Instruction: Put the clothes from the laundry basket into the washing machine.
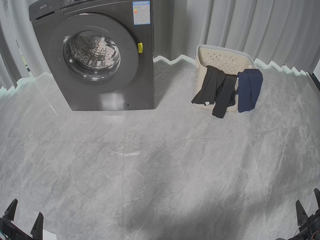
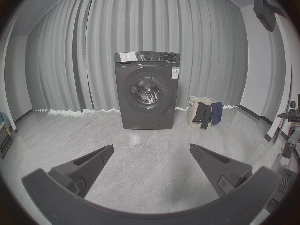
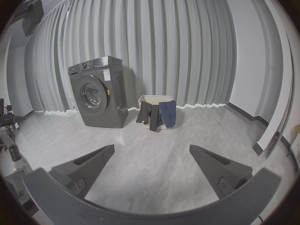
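A black garment [image 1: 216, 89] and a navy garment [image 1: 249, 88] hang over the front rim of a pale laundry basket [image 1: 222, 49] on the floor, to the right of a grey washing machine [image 1: 140, 84] whose round door [image 1: 92, 54] looks shut. The left jaws and right jaws stand wide, empty, well apart from the basket. Pulling one garment may drag its neighbour onto the floor or tip the basket.

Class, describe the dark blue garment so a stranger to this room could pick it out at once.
Find the grey washing machine by the curtain; a cream laundry basket stands on the floor to its right, seen from the robot. Clothes hang over the basket's near rim: the navy garment hangs farthest from the machine, the only blue piece beside black clothes.
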